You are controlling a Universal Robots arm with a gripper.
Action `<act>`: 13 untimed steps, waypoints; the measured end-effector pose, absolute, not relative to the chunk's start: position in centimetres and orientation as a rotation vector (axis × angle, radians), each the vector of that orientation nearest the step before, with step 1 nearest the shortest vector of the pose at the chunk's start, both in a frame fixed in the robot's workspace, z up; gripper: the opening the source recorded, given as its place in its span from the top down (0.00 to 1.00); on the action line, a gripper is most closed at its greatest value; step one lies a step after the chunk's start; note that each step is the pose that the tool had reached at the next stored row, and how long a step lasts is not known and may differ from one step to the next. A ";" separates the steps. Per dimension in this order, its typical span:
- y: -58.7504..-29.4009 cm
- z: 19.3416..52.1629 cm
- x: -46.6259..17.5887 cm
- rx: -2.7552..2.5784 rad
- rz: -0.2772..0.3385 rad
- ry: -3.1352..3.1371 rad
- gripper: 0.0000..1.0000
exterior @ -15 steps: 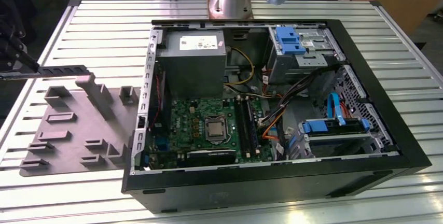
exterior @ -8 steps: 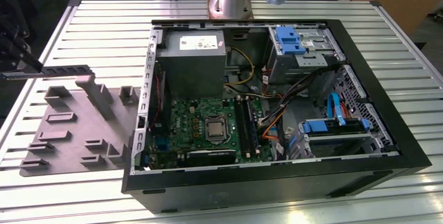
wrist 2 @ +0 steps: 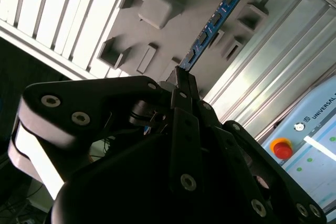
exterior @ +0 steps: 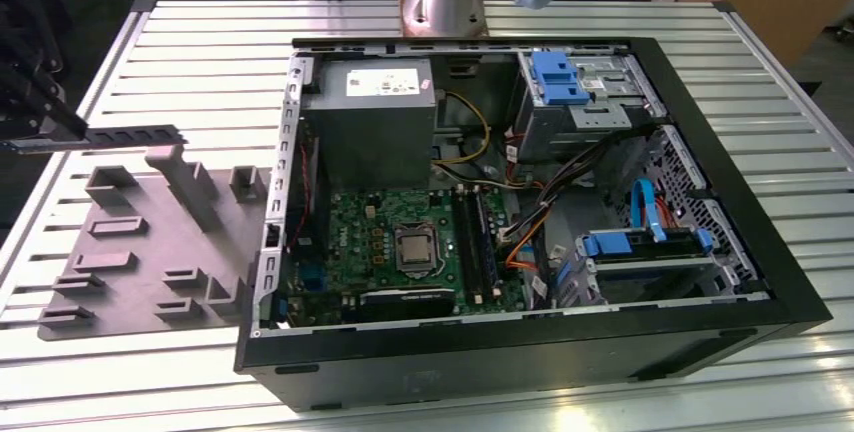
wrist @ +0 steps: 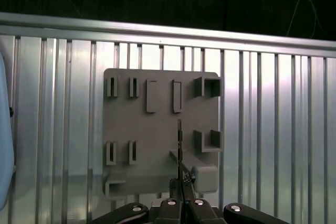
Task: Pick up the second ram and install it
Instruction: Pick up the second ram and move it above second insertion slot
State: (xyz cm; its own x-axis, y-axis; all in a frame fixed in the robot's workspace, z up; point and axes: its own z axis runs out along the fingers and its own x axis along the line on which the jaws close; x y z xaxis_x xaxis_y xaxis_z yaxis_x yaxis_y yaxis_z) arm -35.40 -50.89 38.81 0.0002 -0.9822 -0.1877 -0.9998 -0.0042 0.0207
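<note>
Fingers [wrist 2: 181, 77] fully closed near the middle of the second ram [wrist 2: 212, 22]. The blue-edged stick projects out on both sides of the fingertips. Same grasp in the first wrist view: fingers [wrist: 179, 184], ram edge-on [wrist: 179, 145].

Exterior view: gripper [exterior: 67, 139] at the exterior view's left, at about 9 o'clock from the open computer case [exterior: 747, 252]. Ram [exterior: 134, 135] is roughly level, above the far part of the grey tray [exterior: 134, 252]; cannot tell whether it touches a raised block.

Tray lies on the slatted metal tabletop [exterior: 214, 42], just beside the case. Black memory slots [exterior: 470, 242] on the motherboard are well apart from the ram, at about 4 o'clock from it.
</note>
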 end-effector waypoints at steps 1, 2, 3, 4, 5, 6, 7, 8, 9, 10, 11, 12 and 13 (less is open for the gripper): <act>-50.9 38.8 -35.3 -2.134 0.224 2.129 0.88; -50.9 38.8 -35.3 -2.134 0.224 2.129 0.88; -50.9 38.8 -35.2 -2.134 0.224 2.129 0.88; -50.9 38.8 -35.2 -2.134 0.224 2.129 0.88; -50.9 38.8 -35.1 -2.134 0.224 2.129 0.88; -50.9 38.8 -35.1 -2.134 0.224 2.129 0.88; -50.9 38.8 -35.0 -2.134 0.224 2.129 0.88; -50.9 38.8 -34.9 -2.134 0.224 2.129 0.88; -50.9 38.8 -34.9 -2.134 0.224 2.129 0.88; -50.9 38.8 -34.8 -2.134 0.224 2.129 0.88; -50.9 38.8 -34.8 -2.134 0.224 2.129 0.88; -50.9 38.8 -34.7 -2.134 0.224 2.129 0.88; -50.9 38.8 -34.7 -2.134 0.224 2.129 0.88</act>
